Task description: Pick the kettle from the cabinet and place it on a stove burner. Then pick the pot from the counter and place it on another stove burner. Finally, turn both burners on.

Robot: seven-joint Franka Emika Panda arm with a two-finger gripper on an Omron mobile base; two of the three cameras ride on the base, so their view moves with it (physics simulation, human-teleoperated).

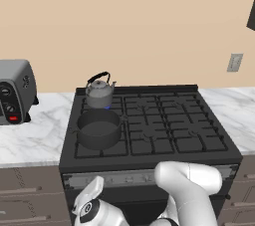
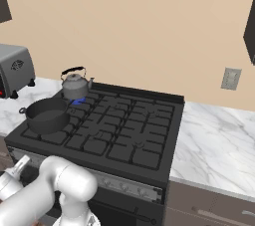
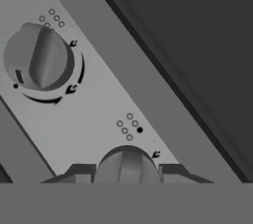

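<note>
Left base view: the kettle (image 1: 99, 92) is sitting on the far left burner (image 1: 102, 104), with a small blue flame (image 1: 107, 106) showing at its base. The pot (image 1: 98, 129) is resting on the near left burner, just in front of the kettle. A grey toaster oven (image 1: 15, 90) is standing on the counter (image 1: 30, 135) to the left of the stove; its dial markings are too small to read. The arm is reaching low toward the stove's front panel.

Right base view: the kettle (image 2: 75, 86) and pot (image 2: 46, 115) are occupying the two left burners, and a wall outlet (image 2: 230, 78) is hanging over the right counter.

Hand view: the gripper (image 3: 127, 171) is straddling a grey knob (image 3: 127, 165), one finger on each side, gripping it. A second knob (image 3: 37, 57) is sitting further along the panel. Dot clusters and small arrows are marking each knob; no words are readable.
</note>
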